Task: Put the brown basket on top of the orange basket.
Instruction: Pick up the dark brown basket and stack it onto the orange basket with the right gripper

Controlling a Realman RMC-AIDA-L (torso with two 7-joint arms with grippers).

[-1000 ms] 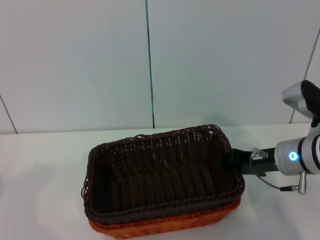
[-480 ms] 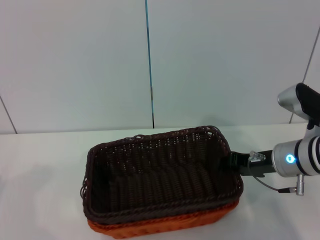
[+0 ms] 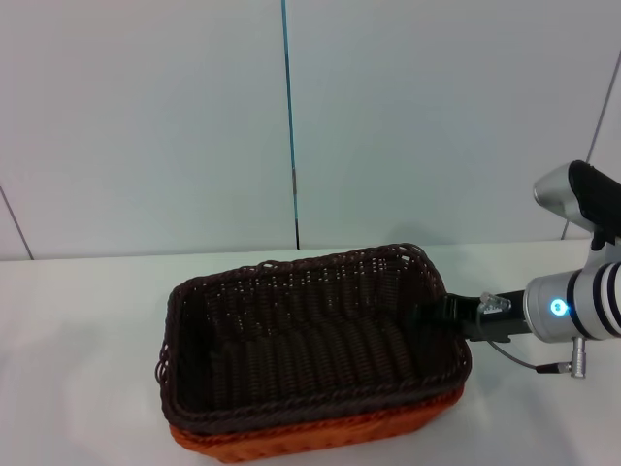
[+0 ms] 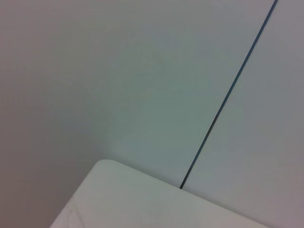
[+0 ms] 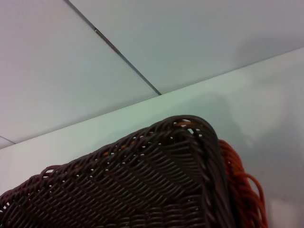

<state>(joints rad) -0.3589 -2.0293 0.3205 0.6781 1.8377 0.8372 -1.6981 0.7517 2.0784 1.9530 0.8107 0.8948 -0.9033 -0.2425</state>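
The brown basket (image 3: 310,340) sits nested on top of the orange basket (image 3: 320,439), whose orange weave shows only as a band below it. My right gripper (image 3: 437,316) reaches from the right over the brown basket's right rim, its dark tip just inside the basket. The right wrist view shows a corner of the brown basket (image 5: 142,190) up close, with the orange basket's rim (image 5: 242,190) beside it. My left gripper is out of view; the left wrist view shows only wall and a table corner (image 4: 142,199).
The stacked baskets stand on a white table (image 3: 78,320) near its back edge. A pale panelled wall (image 3: 437,116) with a dark vertical seam runs behind the table.
My right arm has moved slightly left, and the gripper's tip reaches further over the brown basket's right rim. The baskets have hardly shifted.
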